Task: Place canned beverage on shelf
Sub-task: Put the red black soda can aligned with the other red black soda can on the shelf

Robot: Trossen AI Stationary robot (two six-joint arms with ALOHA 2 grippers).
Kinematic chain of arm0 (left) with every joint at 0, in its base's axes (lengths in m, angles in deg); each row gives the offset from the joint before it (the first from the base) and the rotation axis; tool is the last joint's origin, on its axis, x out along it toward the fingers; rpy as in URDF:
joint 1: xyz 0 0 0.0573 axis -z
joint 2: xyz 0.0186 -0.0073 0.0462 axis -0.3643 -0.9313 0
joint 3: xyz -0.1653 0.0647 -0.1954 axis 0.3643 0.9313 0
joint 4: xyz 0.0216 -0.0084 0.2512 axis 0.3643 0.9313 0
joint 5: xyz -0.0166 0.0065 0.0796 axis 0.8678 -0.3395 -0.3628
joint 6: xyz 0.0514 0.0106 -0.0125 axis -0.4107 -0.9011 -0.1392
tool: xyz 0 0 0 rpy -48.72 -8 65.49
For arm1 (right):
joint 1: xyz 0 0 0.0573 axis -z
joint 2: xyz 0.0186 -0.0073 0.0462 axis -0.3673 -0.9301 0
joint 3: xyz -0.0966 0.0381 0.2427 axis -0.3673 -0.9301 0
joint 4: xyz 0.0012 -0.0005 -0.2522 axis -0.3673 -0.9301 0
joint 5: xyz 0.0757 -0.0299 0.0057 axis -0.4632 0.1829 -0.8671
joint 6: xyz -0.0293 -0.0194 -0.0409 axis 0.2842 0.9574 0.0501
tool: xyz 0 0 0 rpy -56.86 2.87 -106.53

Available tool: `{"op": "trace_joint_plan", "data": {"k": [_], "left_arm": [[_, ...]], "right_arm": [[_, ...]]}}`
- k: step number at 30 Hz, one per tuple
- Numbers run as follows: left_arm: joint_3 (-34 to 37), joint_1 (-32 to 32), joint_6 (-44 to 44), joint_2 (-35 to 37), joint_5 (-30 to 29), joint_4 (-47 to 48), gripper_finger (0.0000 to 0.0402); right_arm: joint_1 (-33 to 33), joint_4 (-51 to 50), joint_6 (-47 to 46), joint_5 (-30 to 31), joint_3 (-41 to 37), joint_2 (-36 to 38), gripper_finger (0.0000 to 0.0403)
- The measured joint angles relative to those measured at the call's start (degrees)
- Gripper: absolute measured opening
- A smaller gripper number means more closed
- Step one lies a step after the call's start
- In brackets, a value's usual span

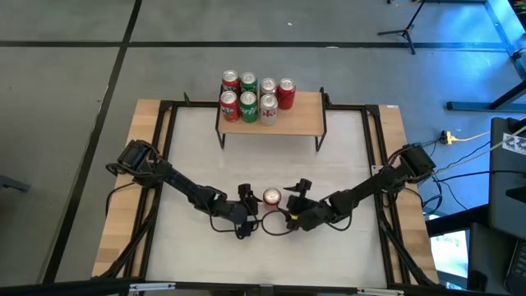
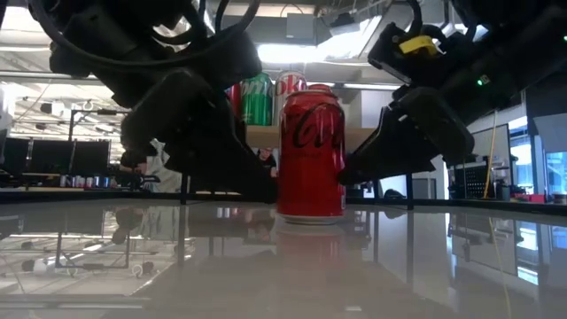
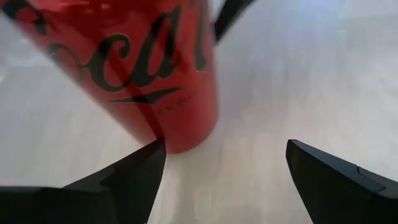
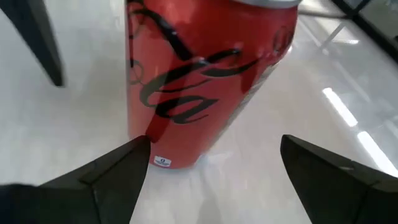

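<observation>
A red can [image 1: 271, 196] stands upright on the pale tabletop, between the tips of my two grippers, and fills the middle of the low view [image 2: 311, 151]. My left gripper [image 1: 246, 200] is open on the can's left side, and its wrist view shows the can [image 3: 137, 68] just ahead of one fingertip. My right gripper [image 1: 293, 197] is open on the can's right side, with the can [image 4: 199, 81] ahead of its fingers. The shelf [image 1: 300, 122], a low wooden board on black legs, stands at the table's far side. My left gripper has one fingertip [image 3: 155, 155] right at the can's bottom rim [image 3: 183, 146]; whether it touches, I cannot tell. My right gripper has one fingertip [image 4: 140, 152] right at the can's lower wall [image 4: 168, 155]; whether it touches, I cannot tell. The can stands upright on the table.
Several red and green cans [image 1: 248, 97] stand in two rows on the shelf's left part; its right part is bare. Black frame rails [image 1: 164, 164] run along the table's sides. Cables [image 1: 275, 228] loop from the arms above the table near the grippers.
</observation>
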Motion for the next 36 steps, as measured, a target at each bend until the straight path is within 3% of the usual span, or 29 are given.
{"op": "trace_joint_plan", "data": {"k": [13, 16, 19, 22, 25, 27, 36], "left_arm": [[0.0, 0.3, 0.4, 0.0, 6.3, -6.3, 0.0322], [0.0, 1.1, 2.2, 0.0, 7.0, -5.6, 0.0322], [0.0, 2.4, 3.9, 1.4, 6.7, -3.1, 0.0322], [-0.1, 3.6, 4.5, 3.4, 2.0, 0.9, 0.0322], [-0.1, 3.8, 4.5, 3.6, -8.3, 2.3, 0.0322], [-0.1, 2.9, 4.5, 3.2, -11.5, 2.3, 0.0322], [0.0, -1.3, 4.4, -0.1, -1.4, -0.4, 0.0322]], "right_arm": [[0.1, -5.5, 2.0, 5.5, 0.0, 1.0, 0.0358], [0.1, -8.4, 1.9, 4.3, 0.8, 2.0, 0.0358], [0.1, -9.6, 1.8, -0.9, 2.4, 3.1, 0.0358], [0.1, -9.3, 1.9, -4.7, 2.9, 3.2, 0.0358], [0.0, -7.9, 1.8, -3.7, 2.9, 2.4, 0.0358], [0.1, -7.6, 1.8, -1.8, 2.9, 1.6, 0.0358], [0.1, -6.7, 2.3, 0.9, 2.9, 1.1, 0.0358]]}}
